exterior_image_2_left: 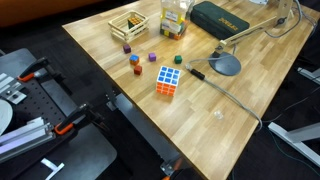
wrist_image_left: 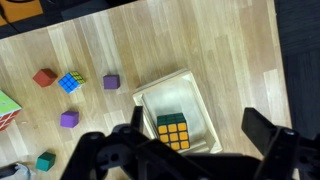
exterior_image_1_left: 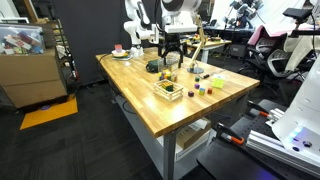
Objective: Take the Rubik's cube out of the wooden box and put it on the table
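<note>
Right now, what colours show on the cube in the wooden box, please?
Green, yellow and orange squares on the Rubik's cube; wrist view.

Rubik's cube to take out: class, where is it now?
In the wrist view the Rubik's cube sits inside the wooden box, low and central; a purple block lies on the table left of the box.

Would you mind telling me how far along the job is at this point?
Nothing looks done: the Rubik's cube lies inside the wooden box. In hand: the gripper hangs above it, jaws open, empty. Left: grasping the cube, lifting it out, setting it on the table.
</note>
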Robot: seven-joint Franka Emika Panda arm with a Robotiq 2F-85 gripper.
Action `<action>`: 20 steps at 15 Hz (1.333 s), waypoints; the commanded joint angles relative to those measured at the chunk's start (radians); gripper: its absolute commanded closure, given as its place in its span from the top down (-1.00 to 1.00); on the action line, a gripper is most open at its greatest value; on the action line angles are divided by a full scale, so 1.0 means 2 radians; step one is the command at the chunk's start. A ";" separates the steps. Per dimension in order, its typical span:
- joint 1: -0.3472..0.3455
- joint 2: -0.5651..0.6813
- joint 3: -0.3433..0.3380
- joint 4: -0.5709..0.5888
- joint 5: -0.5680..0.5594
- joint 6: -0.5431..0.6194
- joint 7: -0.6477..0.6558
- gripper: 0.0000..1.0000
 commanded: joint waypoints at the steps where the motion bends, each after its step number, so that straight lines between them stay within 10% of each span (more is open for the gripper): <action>1: 0.017 0.045 -0.018 0.042 -0.005 0.001 0.018 1.00; 20: 0.046 0.116 -0.065 0.096 -0.040 0.067 0.079 1.00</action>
